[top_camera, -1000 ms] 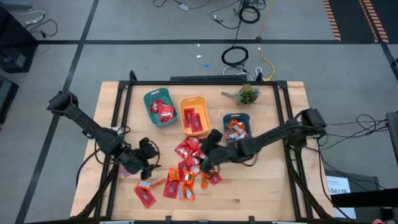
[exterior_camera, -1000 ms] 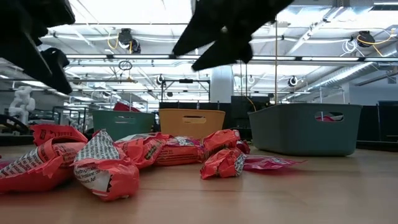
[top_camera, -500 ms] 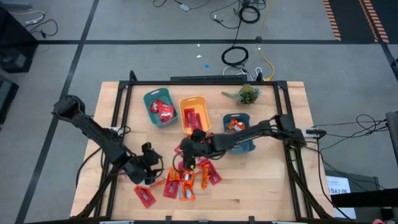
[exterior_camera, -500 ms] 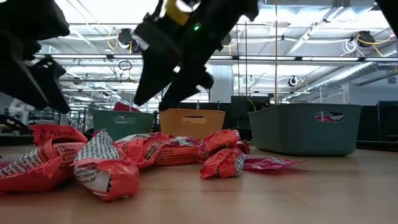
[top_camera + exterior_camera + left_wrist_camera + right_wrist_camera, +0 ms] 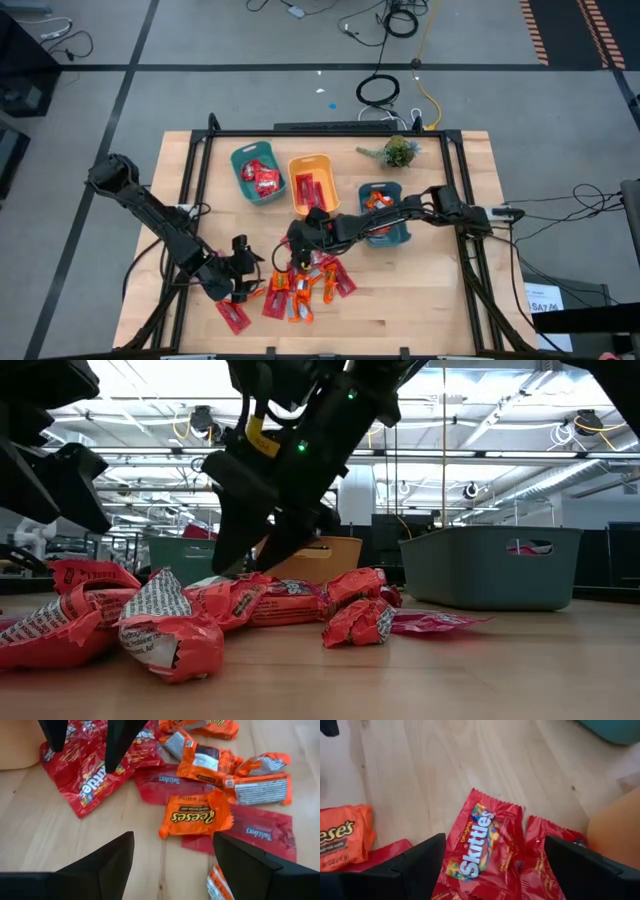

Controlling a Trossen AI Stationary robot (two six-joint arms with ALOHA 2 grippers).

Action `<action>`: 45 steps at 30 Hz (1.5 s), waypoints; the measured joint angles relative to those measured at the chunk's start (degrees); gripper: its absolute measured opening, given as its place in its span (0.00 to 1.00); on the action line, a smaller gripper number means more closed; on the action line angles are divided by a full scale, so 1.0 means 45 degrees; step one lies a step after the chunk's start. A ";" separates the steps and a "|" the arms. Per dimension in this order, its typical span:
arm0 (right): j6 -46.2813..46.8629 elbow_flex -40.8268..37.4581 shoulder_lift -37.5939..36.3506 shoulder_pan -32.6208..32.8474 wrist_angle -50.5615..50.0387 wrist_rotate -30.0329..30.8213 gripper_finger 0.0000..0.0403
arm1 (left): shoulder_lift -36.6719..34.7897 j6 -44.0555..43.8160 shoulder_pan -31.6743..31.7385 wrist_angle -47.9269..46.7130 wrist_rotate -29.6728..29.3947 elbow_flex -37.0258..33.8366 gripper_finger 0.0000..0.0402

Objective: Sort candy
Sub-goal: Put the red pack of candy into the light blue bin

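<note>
The right gripper [image 5: 297, 252], jaws spread and holding nothing, has swung in from beside the small teal plastic bin [image 5: 383, 214] and now hangs over a glossy red Skittles packet [image 5: 479, 847]. The left gripper [image 5: 243, 277], also agape and empty, has shifted toward an orange crinkled Reese's wrapper [image 5: 196, 814]. Shiny red and orange wrapped candies [image 5: 305, 282] lie heaped on the pale wooden table [image 5: 420, 310].

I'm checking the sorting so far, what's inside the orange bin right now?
In the high view the orange bin holds a few red candies lying on its floor. Their exact number and brand can't be made out, and anything beneath them is covered.
</note>
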 joint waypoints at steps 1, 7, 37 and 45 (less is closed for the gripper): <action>-0.0069 0.0000 0.0014 0.0005 -0.0007 0.0000 0.82 | 0.0000 0.0132 0.0000 0.0341 -0.0092 -0.0206 0.70; -0.0327 0.0000 0.0078 -0.0001 -0.0058 0.0012 0.80 | -0.0037 0.1821 0.0092 0.4676 0.0362 -0.2184 0.70; -0.0453 -0.0001 0.0624 0.0238 0.0051 0.0586 0.56 | -0.0282 0.2569 0.0398 0.5653 0.1286 -0.3063 0.70; -0.0638 0.0823 -0.0004 0.0228 -0.1271 0.0604 0.32 | -0.0283 0.2564 0.0398 0.5646 0.1283 -0.3065 0.70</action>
